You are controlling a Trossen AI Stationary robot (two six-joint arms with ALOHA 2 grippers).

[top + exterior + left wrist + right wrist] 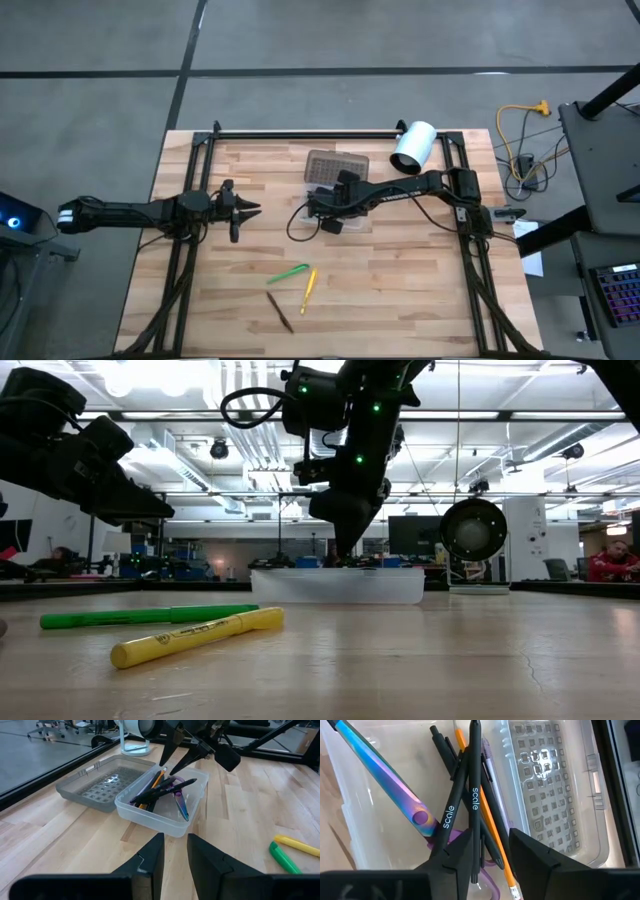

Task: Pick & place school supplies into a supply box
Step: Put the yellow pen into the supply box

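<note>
Right gripper [172, 762] poised directly over the supply box [162, 817], fingers spread with a clear gap, nothing pinched between them; tips sit just above the pile inside. Left gripper [248, 209] waits off to the left side of the table, fingers parted, empty, pointed toward the box. The box stands open near the table's far middle, its grey lid [95, 787] folded flat beside it. Contents: two black pens [462, 805] printed with white lettering crossing each other, an orange pencil [485, 815] beneath them, and scissors [395, 790] with iridescent blades and purple handles lying slantwise. Several of these lean on the rim rather than lying flat. Still out on the table, well apart from the box toward the near edge: a green marker [288, 272], a yellow marker [309, 287], and a dark brown pencil [280, 312]. Risks, as judged: lifting away, the spread fingers could catch a leaning pen and flip it out, or nudge the light box. Further items dropped onto the crossed pile may ride up on the rim and roll off. The white cylinder [412, 148] lies near the far right corner, clear of all this.
</note>
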